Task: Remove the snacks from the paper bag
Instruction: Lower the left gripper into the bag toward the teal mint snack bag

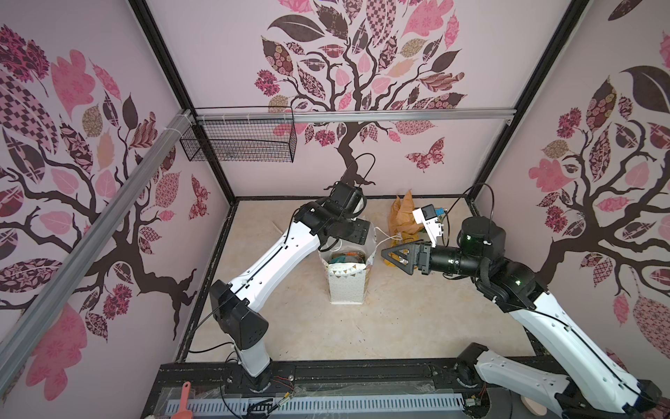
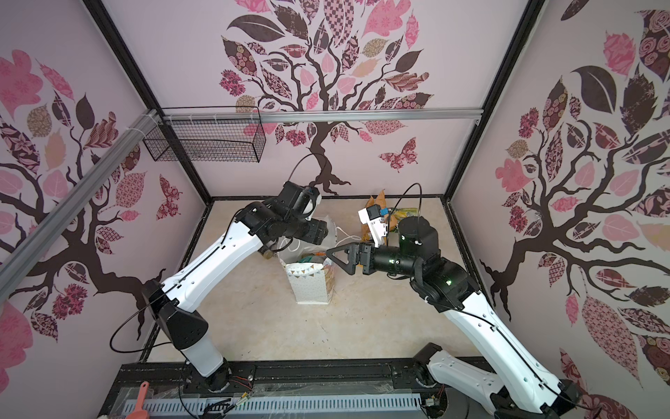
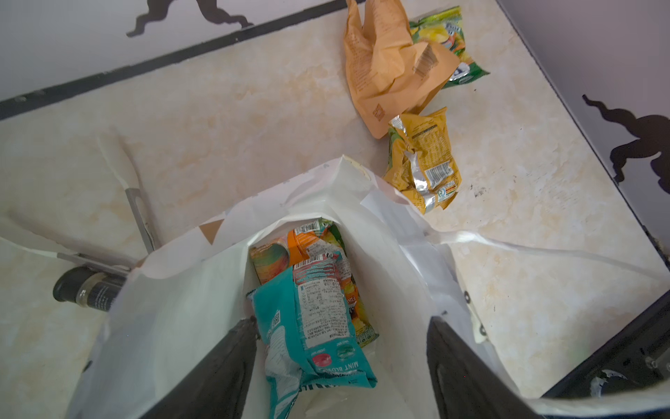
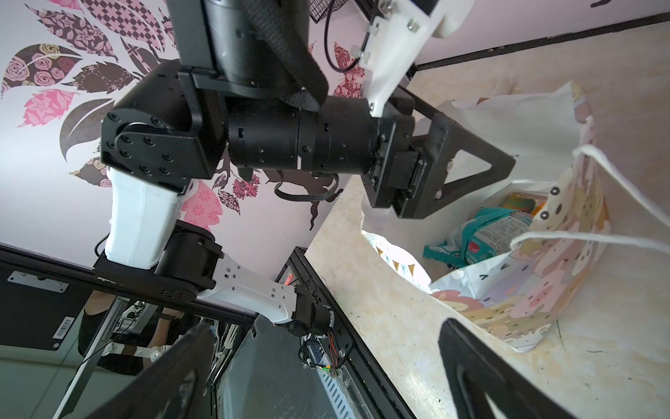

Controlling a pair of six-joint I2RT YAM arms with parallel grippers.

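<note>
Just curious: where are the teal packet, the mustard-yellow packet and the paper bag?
teal packet (image 3: 311,326): left wrist view, printed label.
mustard-yellow packet (image 3: 424,156): left wrist view, crumpled middle.
paper bag (image 1: 344,286): a top view, front wall.

We saw a crumpled tan paper piece (image 3: 384,65) lying near the back of the marbled beige table (image 1: 290,326). A small dark bottle (image 3: 87,290) lay on its side. A black wire basket (image 1: 239,141) hung from the rail, and an orange scoop (image 1: 183,399) sat at the front edge.
</note>
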